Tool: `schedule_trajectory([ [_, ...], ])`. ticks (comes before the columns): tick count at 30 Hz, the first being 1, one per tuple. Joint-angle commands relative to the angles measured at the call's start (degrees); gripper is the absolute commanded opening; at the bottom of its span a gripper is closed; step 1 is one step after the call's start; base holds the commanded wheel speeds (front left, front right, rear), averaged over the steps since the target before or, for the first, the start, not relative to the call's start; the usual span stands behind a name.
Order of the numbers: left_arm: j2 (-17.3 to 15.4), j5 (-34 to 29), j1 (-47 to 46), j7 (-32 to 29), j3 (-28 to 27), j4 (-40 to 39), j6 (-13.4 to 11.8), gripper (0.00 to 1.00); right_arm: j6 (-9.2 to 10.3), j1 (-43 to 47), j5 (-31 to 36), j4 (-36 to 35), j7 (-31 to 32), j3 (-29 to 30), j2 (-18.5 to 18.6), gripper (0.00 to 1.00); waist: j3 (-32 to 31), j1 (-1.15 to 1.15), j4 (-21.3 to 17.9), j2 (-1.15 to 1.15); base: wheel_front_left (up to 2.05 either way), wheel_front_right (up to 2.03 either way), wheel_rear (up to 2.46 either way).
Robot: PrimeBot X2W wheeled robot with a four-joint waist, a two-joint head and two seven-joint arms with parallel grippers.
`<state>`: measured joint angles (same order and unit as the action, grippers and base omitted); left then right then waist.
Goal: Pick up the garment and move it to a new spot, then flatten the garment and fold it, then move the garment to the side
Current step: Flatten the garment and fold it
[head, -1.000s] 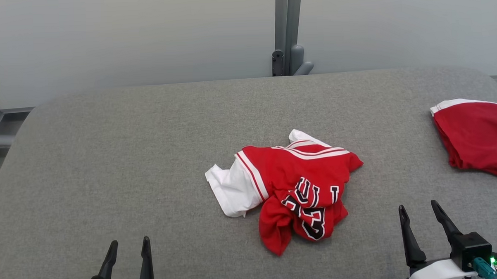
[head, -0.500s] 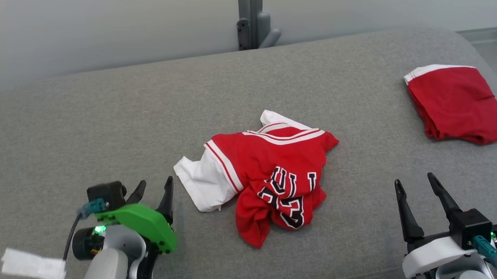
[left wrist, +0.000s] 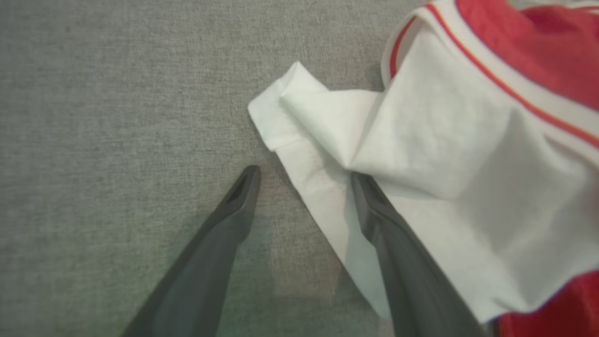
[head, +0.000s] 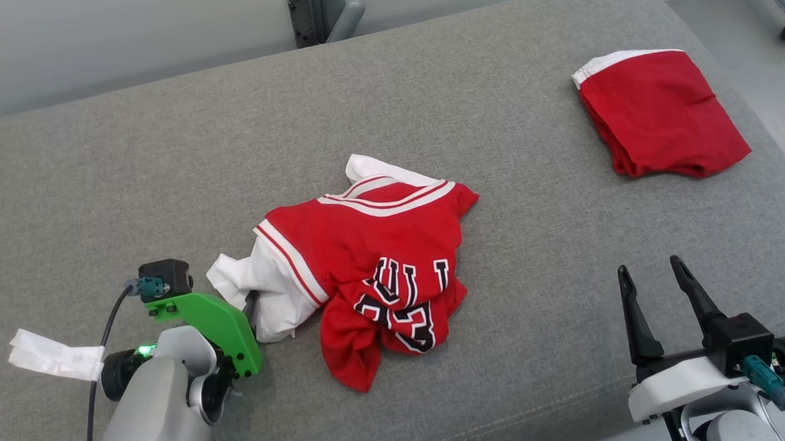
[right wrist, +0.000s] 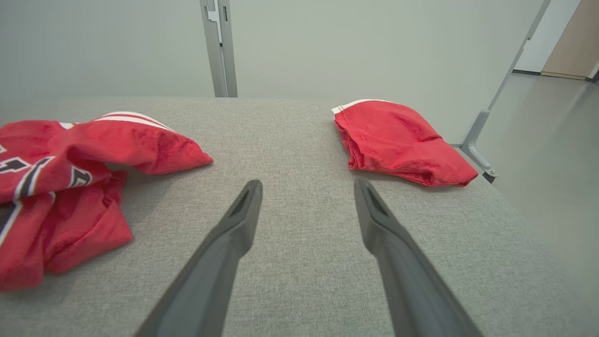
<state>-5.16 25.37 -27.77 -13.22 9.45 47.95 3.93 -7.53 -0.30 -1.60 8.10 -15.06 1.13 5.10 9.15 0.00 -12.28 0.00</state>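
In the last second the left claw has reached the crumpled red garment on the counter: jaws wide, straddling its white sleeve edge, gripping nothing yet. The right claw waits right of the garment, wide and empty. Pickup likely comes next.

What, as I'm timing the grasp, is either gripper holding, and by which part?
Nothing. The left gripper stands open astride the white sleeve of the jersey; the right gripper is open, clear of it.
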Motion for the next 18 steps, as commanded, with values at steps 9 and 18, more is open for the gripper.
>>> schedule_trajectory([
  [9, 1.34, 6.1, -2.61, 5.86, -1.95, 1.55, 2.56, 0.0, 0.09, 1.11, -0.32, -0.03, -0.16, 1.55, -0.34, 1.0, -0.89, 0.0, 2.18, 0.0, 0.0, 0.0, 0.0],
  [18, -1.46, 9.27, -8.55, 13.1, -7.98, -8.03, 0.13, 0.0, 0.09, 2.43, -0.03, 0.02, -0.16, 1.34, -0.06, 1.0, -3.3, 0.0, 6.71, 0.0, 0.0, 0.0, 0.0],
])
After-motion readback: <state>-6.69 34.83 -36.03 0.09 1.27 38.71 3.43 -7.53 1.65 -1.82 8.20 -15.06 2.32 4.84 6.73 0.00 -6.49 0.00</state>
